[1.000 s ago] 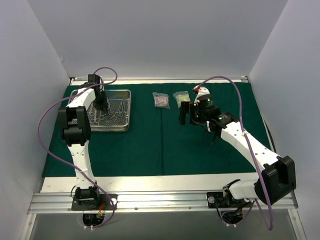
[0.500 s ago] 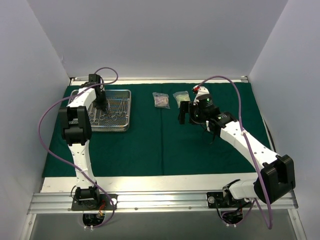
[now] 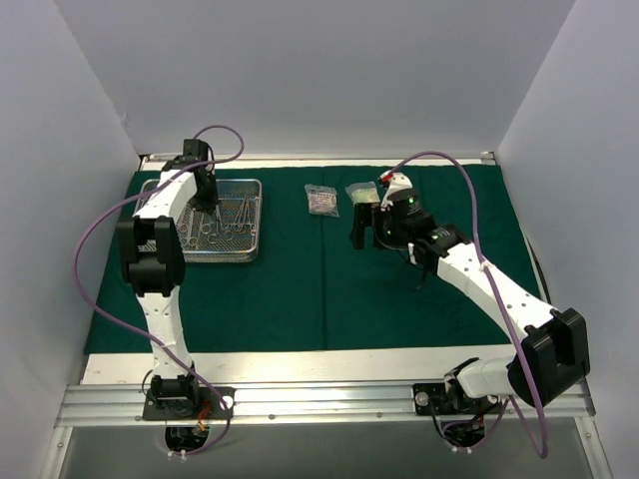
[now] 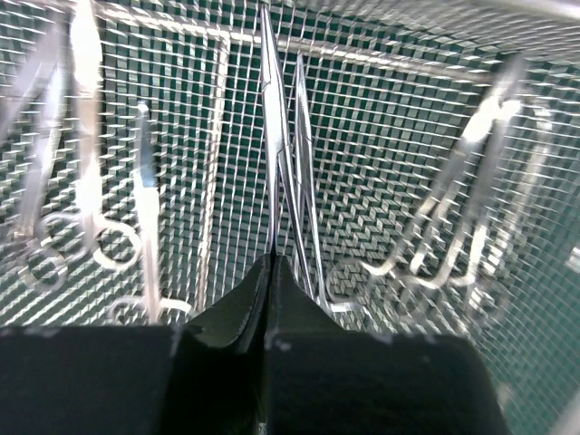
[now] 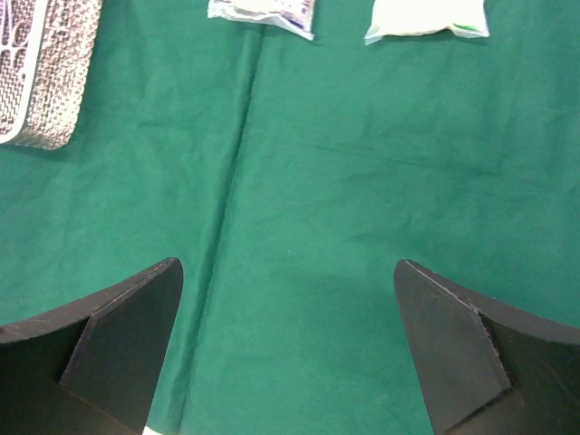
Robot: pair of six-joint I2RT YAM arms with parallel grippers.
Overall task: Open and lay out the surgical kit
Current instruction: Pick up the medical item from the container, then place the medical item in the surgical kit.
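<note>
Surgical kit lies opened: its mesh tray sits beneath my left gripper, which has just pinched shut on one clamp, so lifting it out should follow. My right gripper hangs spread, with the pouches just ahead.

Robot lab test cell, tabletop rig.
L arm & R arm bolted to alu rail at table edge; plain white enclosure walls, loose purple cables, green cloth w/ wire-mesh tray of steel clamps = staged bench setup.
</note>
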